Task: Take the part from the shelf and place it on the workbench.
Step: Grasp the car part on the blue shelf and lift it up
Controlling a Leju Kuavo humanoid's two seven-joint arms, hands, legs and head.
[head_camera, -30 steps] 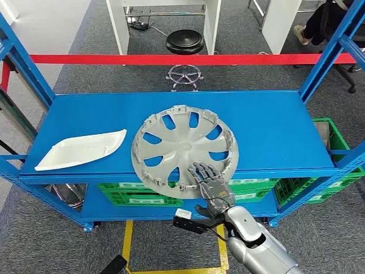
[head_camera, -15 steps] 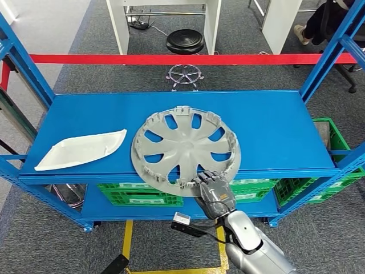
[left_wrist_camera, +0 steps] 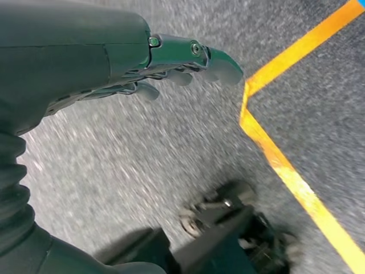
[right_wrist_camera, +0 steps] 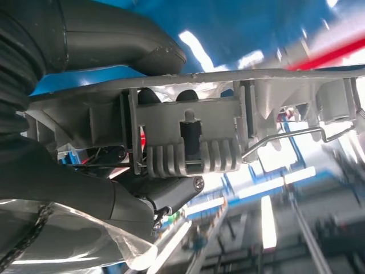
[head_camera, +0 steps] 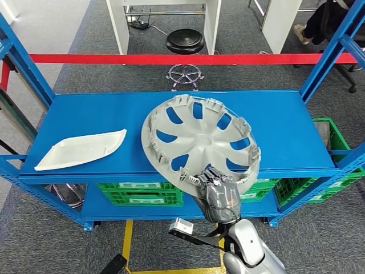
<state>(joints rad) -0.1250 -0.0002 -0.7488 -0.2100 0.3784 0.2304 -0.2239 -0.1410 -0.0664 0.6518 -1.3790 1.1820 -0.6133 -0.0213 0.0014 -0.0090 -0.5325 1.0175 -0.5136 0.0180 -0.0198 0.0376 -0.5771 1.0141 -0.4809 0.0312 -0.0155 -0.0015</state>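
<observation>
Your right hand (head_camera: 218,197) grips the near rim of the grey wheel cover (head_camera: 200,140), thumb on one face and fingers (right_wrist_camera: 172,194) on the other, as the right wrist view shows with the rim's clip tabs pinched between them. The wheel cover is tilted, its near edge at the hand out past the front lip of the blue shelf (head_camera: 279,128), the rest of it over the shelf's top deck; you cannot tell from these views whether its far edge touches the deck. Your left hand (left_wrist_camera: 129,63) hangs over grey carpet beside a yellow floor line (left_wrist_camera: 297,182), fingers stretched out and holding nothing. Left of the wheel cover, well apart from it, a white plastic panel (head_camera: 81,149) lies flat on the deck. Green crates (head_camera: 137,193) sit on the level below. Beyond the shelf runs a red beam (head_camera: 129,59), with a black stool (head_camera: 185,41) behind it.
</observation>
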